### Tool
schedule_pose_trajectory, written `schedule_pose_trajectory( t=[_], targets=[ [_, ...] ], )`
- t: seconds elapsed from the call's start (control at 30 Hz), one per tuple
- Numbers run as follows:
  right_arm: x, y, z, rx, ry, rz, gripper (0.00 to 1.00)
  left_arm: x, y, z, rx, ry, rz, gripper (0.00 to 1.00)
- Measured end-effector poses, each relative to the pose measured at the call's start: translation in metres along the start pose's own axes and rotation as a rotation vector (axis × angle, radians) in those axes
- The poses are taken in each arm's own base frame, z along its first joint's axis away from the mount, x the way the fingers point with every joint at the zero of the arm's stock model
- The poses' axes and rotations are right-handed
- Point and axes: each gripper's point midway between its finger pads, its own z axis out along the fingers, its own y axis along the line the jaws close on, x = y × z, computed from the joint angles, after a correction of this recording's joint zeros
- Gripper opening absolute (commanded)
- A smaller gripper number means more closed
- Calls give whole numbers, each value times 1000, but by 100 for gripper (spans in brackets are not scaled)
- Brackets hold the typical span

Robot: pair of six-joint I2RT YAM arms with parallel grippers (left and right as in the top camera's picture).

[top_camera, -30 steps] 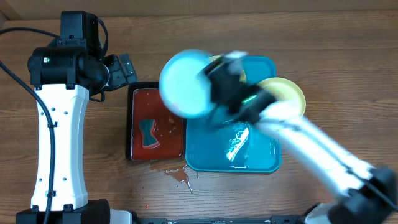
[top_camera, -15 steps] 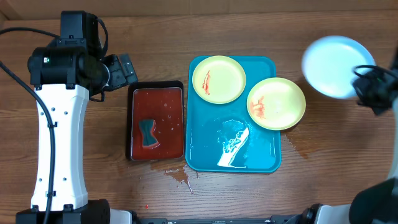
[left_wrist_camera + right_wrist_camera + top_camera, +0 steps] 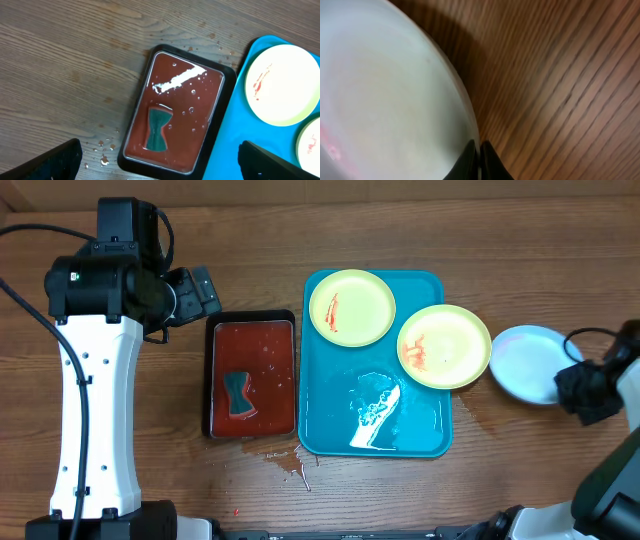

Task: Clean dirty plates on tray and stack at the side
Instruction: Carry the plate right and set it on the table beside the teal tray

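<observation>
Our right hand [image 3: 479,159] is gripping the rim of the light-blue plate [image 3: 527,362], both fingers clenched tight on the thin edge. We are holding that plate low over the desk [image 3: 520,230], just right of the tray [image 3: 325,405]; whether it is touching the wood we cannot tell. Our left hand [image 3: 200,290] is hanging released, jaws wide, above the black tray [image 3: 253,322] of red liquid where the sponge [image 3: 238,394] is lying.

One yellow-green plate [image 3: 351,307] is sitting on the tray's far end, and the second yellow-green plate [image 3: 444,346] is overhanging its right rim; both are showing red smears. We are judging these plates light, stiff and probably slick with sauce and water. We are thinking a pinch on the raised rim is the sound hold, taken where the edge is free, as on the overhanging one.
</observation>
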Motion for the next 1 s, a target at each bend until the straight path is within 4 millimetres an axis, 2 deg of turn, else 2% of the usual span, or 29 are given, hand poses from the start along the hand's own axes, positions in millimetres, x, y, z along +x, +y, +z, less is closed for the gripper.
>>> schedule_pose_trajectory(
  t=[0.13,0.23,0.4,0.47,0.57,0.63,0.8,0.9,1.0],
  targets=[
    [18,2,6,38,24,-59,22,0,0,0,0,0,0,100],
    [29,13,6,40,25,-143,34,0,0,0,0,0,0,100],
    [44,34,-7,6,-8,-265,45,0,0,0,0,0,0,100],
    [47,51,-19,-68,-39,-324,49,0,0,0,0,0,0,100],
    [52,80,-37,-215,-78,-445,64,0,0,0,0,0,0,100],
    [58,94,-44,-276,-89,-523,68,0,0,0,0,0,0,100],
    [66,128,-46,-360,-143,-661,71,0,0,0,0,0,0,100],
    [71,142,-37,-373,-153,-712,65,0,0,0,0,0,0,100],
    [78,146,-19,-339,-133,-749,54,0,0,0,0,0,0,100]
  ],
)
